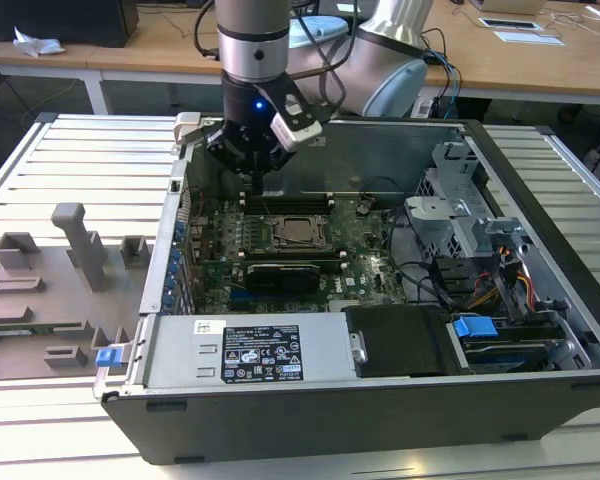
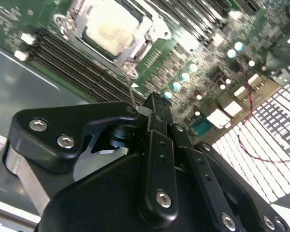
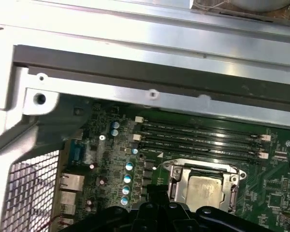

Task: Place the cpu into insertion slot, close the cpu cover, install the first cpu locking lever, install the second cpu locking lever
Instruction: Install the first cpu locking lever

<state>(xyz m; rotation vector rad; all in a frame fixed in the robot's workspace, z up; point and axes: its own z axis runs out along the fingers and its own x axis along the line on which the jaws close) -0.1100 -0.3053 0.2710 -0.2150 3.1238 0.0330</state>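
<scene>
The cpu (image 1: 299,233) lies with its pale metal top up in the insertion slot (image 1: 280,245) on the green motherboard. Both wrist views show the cpu (image 2: 111,29) (image 3: 206,188) framed by the cpu cover (image 2: 153,24) (image 3: 176,182), which lies flat over it. My gripper (image 1: 253,186) hangs over the memory slots just behind the socket, toward the exterior view's left, fingers together and holding nothing that I can make out. A thin metal lever rod (image 2: 131,87) runs from the socket's corner toward my gripper (image 2: 153,100) (image 3: 155,192); whether they touch I cannot tell.
The open computer case (image 1: 540,190) surrounds the board, its metal wall (image 3: 150,63) close behind the gripper. The power supply (image 1: 250,352) lies along the front, with drive bays and cables (image 1: 490,270) at the exterior view's right. A grey fixture board (image 1: 50,290) sits at the exterior view's left.
</scene>
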